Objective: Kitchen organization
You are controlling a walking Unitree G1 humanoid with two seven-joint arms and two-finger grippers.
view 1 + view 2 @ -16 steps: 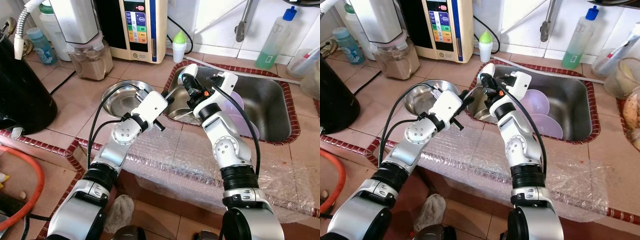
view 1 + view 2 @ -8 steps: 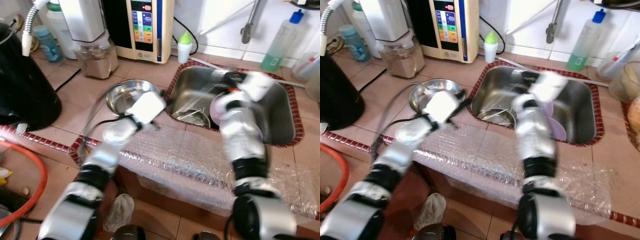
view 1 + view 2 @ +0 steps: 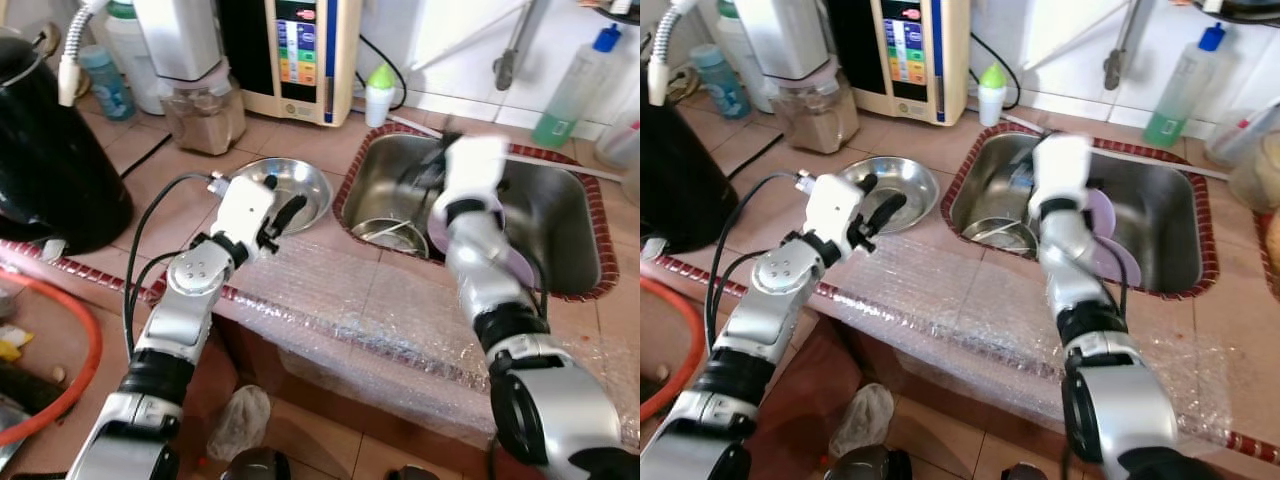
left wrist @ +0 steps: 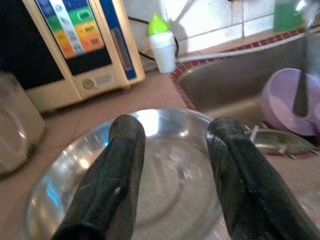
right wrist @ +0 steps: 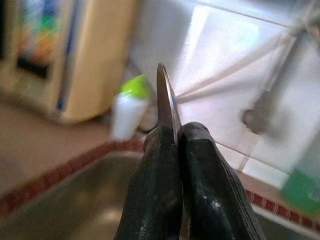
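A shiny steel bowl [image 3: 305, 178] sits on the tiled counter just left of the sink [image 3: 565, 215]. My left gripper [image 3: 282, 205] hovers low over its near rim, open, with nothing between the fingers [image 4: 120, 165]. My right gripper [image 3: 432, 172] is raised over the sink's left half, blurred. It is shut on a thin metal utensil [image 5: 167, 97] that sticks up edge-on between the pads. In the sink lie purple bowls [image 3: 1108, 215] and a small steel bowl [image 3: 392, 235] with utensils in it.
Bubble wrap [image 3: 400, 310] covers the counter's front edge. A water unit [image 3: 300, 50], a green-capped white bottle [image 3: 380, 92], a blender jar [image 3: 205, 110] and a black kettle [image 3: 50, 150] line the back and left. A green soap bottle [image 3: 575, 85] stands behind the sink.
My left gripper has drawn back from the sink's rim to above the steel bowl. My right arm has swung right from the small steel bowl. The camera has shifted too.
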